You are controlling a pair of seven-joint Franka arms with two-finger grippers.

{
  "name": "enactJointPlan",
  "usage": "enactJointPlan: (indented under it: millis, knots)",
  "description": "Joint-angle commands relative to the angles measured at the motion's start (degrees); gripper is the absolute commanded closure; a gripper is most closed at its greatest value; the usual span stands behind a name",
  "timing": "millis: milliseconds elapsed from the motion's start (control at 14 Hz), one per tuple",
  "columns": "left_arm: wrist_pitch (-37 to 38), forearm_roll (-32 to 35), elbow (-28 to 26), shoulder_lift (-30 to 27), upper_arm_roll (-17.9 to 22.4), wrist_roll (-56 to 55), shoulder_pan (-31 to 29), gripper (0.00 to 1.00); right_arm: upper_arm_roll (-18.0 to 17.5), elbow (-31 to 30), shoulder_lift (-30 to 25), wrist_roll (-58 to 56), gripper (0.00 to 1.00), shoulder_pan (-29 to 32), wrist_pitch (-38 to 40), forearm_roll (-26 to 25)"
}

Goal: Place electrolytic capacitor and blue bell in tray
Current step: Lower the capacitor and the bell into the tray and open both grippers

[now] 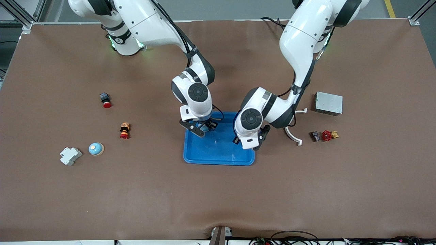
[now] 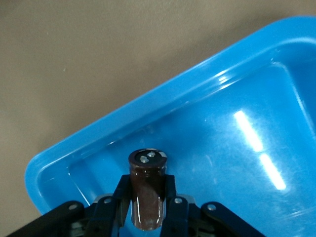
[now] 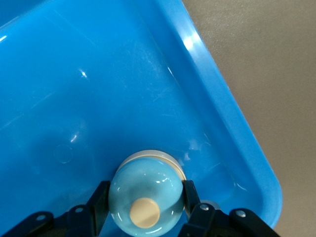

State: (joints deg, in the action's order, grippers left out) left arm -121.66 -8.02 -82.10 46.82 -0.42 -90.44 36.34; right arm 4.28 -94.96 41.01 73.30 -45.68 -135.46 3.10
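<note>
The bright blue tray (image 1: 218, 149) lies mid-table. My right gripper (image 1: 201, 127) is over the tray's corner toward the right arm's end, shut on a light blue bell with a cream button (image 3: 145, 197), above the tray floor (image 3: 98, 89). My left gripper (image 1: 251, 142) is over the tray's edge toward the left arm's end. In the left wrist view my left gripper (image 2: 147, 183) is shut on a dark brown electrolytic capacitor (image 2: 147, 197), held inside a tray corner (image 2: 237, 148). The capacitor is hidden in the front view.
A second light blue bell (image 1: 96, 148), a white block (image 1: 70, 156), an orange-red part (image 1: 124, 131) and a red push button (image 1: 106, 101) lie toward the right arm's end. A grey metal box (image 1: 328, 103), white curved pieces (image 1: 293, 136) and a red handwheel (image 1: 326, 135) lie toward the left arm's end.
</note>
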Motion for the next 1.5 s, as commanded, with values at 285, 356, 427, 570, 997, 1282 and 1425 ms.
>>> enactJointPlan:
  millis: [285, 356, 427, 570, 997, 1282, 1425]
  knots:
    - [-0.69, -0.16, -0.34, -0.15, 0.59, -0.7, 0.84, 0.85, 0.82, 1.09, 1.36, 1.67, 0.0, -0.99, -0.95, -0.56]
    - [-0.6, -0.16, -0.34, -0.15, 0.59, -0.62, 0.75, 0.79, 0.82, 1.09, 1.36, 1.67, 0.0, -0.99, -0.95, -0.64]
    - [-0.6, -0.16, -0.26, -0.24, 0.59, -0.53, 0.75, 0.73, 0.82, 1.18, 1.27, 1.49, 0.0, -0.99, -0.86, -0.64]
    - [-0.51, -0.16, -0.08, -0.77, 0.68, -0.62, 0.49, 0.41, 0.91, 2.58, 1.01, 0.7, 0.0, -0.47, 0.01, -1.25]
    - [3.52, 0.37, 0.45, -5.41, 1.21, 0.26, -0.22, 0.0, 1.0, 6.1, 0.3, -10.51, 0.0, 4.36, 5.72, -1.79]
    - [13.35, 2.92, 0.27, -11.48, 1.03, 9.9, -2.49, 0.0, 1.08, 5.66, -2.24, -25.02, 0.0, 12.08, 7.05, -1.78]
    - [18.45, 2.92, 0.18, -14.64, 1.03, 14.39, -4.25, 0.0, 1.09, 5.31, -3.38, -32.83, 0.0, 16.3, 7.05, -2.48]
